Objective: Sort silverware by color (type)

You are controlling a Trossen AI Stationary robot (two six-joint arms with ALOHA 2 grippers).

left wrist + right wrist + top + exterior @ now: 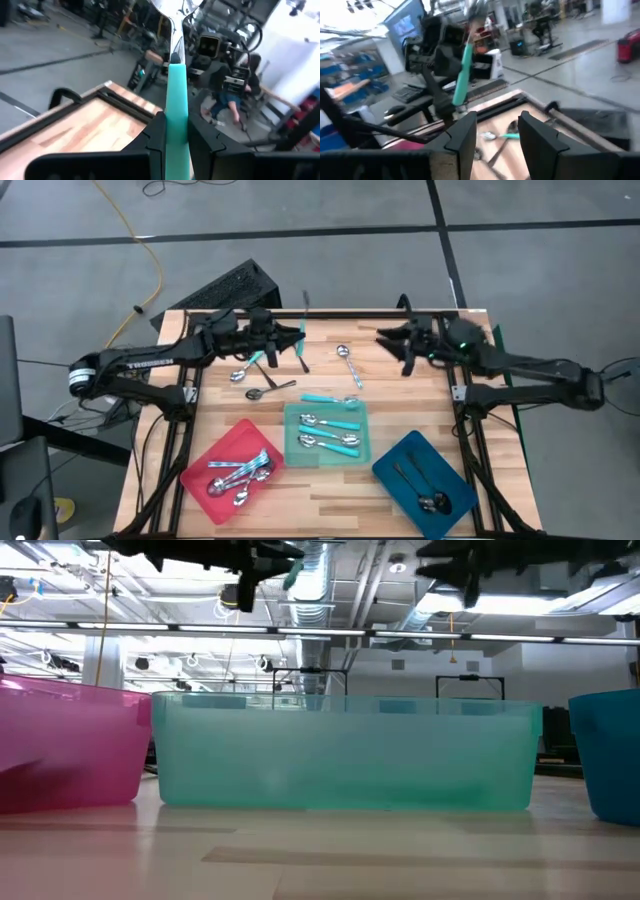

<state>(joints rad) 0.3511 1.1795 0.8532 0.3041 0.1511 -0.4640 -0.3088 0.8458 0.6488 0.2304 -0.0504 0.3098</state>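
Fingers (155, 137) of the left gripper (176, 145) pinch a turquoise-handled spoon (177, 95) mid-handle — bowl projecting beyond the tips, above the table (400, 385). Judged light, rigid, slick — grip handle. Farther across, right gripper (495, 132) spread, empty.

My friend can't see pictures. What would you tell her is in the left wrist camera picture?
The left gripper is shut on a turquoise-handled spoon, holding it up so the bowl points away from the camera. Below it is a corner of the wooden table with its black edge. Behind is a blurry workshop where a person sits among equipment.
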